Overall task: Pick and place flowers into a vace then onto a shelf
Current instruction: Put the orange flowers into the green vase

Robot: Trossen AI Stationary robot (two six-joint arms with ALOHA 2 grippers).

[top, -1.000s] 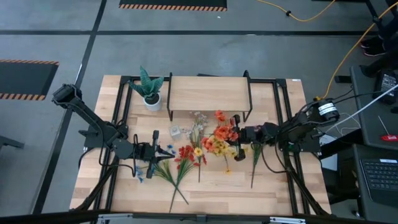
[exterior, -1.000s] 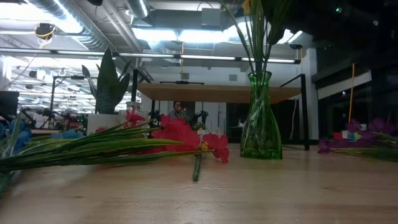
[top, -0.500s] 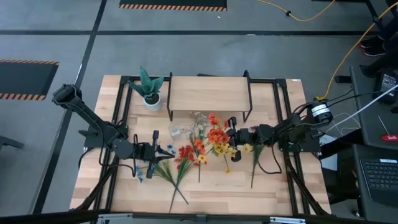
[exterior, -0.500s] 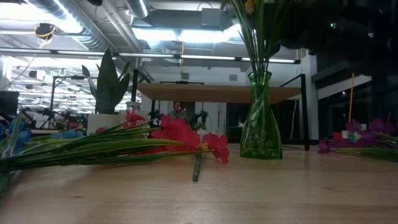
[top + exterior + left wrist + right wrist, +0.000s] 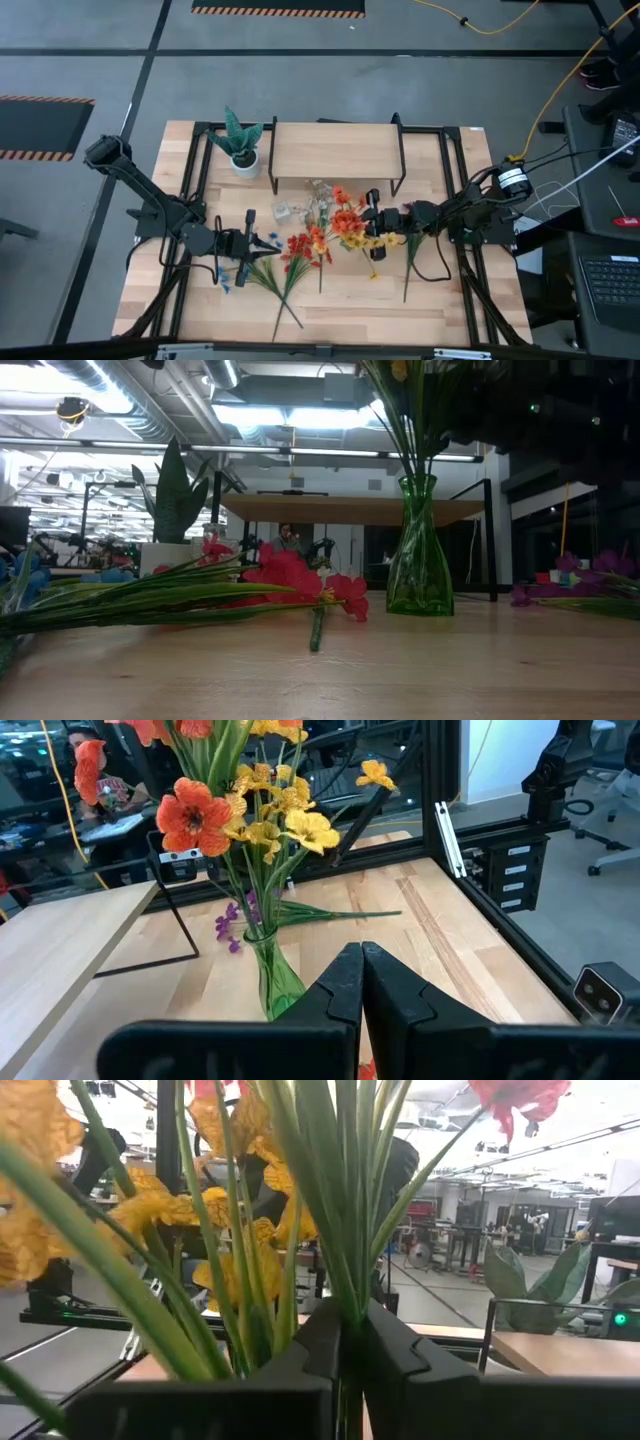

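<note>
The flowers, artificial stems with thin green stalks, are split between two places: a bunch with orange and yellow blooms (image 5: 345, 225) stands in a green glass vase (image 5: 419, 550) at the middle of the pale wooden tabletop (image 5: 440, 300), just in front of the low shelf with a pale board top and thin black legs (image 5: 335, 150). The right gripper (image 5: 352, 1350) is pinching the green stalks of this bunch above the vase, its dark fingers pressed in on the stems. More stems with red blooms (image 5: 290, 575) lie flat on the table nearer the left arm, and a few purple ones (image 5: 590, 575) lie off to the other side. The left gripper (image 5: 362, 982) hovers well above the table with its fingers pressed together, holding nothing. A spiky green plant in a white pot (image 5: 240, 145) stands beside the shelf.
</note>
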